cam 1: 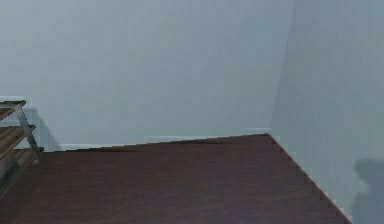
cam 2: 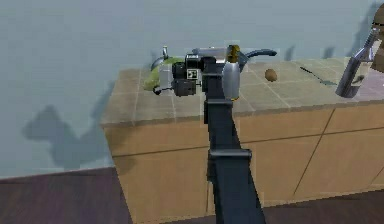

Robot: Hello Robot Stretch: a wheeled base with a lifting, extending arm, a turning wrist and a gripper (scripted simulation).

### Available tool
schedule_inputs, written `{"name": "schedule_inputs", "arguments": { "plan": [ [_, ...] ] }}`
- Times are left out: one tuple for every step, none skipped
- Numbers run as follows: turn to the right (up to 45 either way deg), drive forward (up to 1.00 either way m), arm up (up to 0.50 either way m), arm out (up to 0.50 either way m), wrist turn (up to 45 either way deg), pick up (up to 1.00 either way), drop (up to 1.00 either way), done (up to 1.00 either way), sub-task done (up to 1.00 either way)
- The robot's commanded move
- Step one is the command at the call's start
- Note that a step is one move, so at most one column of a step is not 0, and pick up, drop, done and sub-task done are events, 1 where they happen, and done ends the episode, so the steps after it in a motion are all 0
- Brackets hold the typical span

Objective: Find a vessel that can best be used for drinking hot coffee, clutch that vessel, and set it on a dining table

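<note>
Cannot place mug: just small blobs on counter point(cam 2: 130, 100), none clear enough to call one. In arm side view, gripper point(cam 2: 160, 86) at 11 o'clock from picture centre, over the tiled top. Green-yellow blob point(cam 2: 158, 64) at gripper's 9 o'clock, on counter at or behind the fingers, so cannot tell whether anything is held; grip state unreadable too. White marker squares point(cam 2: 190, 72) at gripper's 3 o'clock, capping dark arm point(cam 2: 225, 150), which rises from bottom edge at 6 o'clock. Pale bottle point(cam 2: 231, 78) with dark cap at squares' 3 o'clock, upright, just beside arm's end; cannot tell if touching. Brown lump point(cam 2: 270, 73) at bottle's 3 o'clock, apart from it. Grey bottle farther along at 3 o'clock, tilted, near picture's right edge. Tan cabinet fronts point(cam 2: 160, 170) under counter at 6 o'clock. Pale wall point(cam 2: 70, 50) at 10 o'clock, dark floor point(cam 2: 60, 195) at 8 o'clock. In forward view, dark wood floor point(cam 1: 180, 180) at 6 o'clock, pale walls point(cam 1: 150, 60) meeting in corner at 2 o'clock, shelf point(cam 1: 12, 135) at 9 o'clock on left edge.
</note>
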Motion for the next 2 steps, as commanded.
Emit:
{"name": "schedule_inputs", "arguments": {
  "plan": [
    [0.0, 0.0, 0.06, 0.0, 0.0, 0.0, 0.0, 0.0, 0.0],
    [0.0, 0.0, 0.0, 0.0, -45.0, 0.0, 0.0, 0.0, 0.0]
  ]
}}
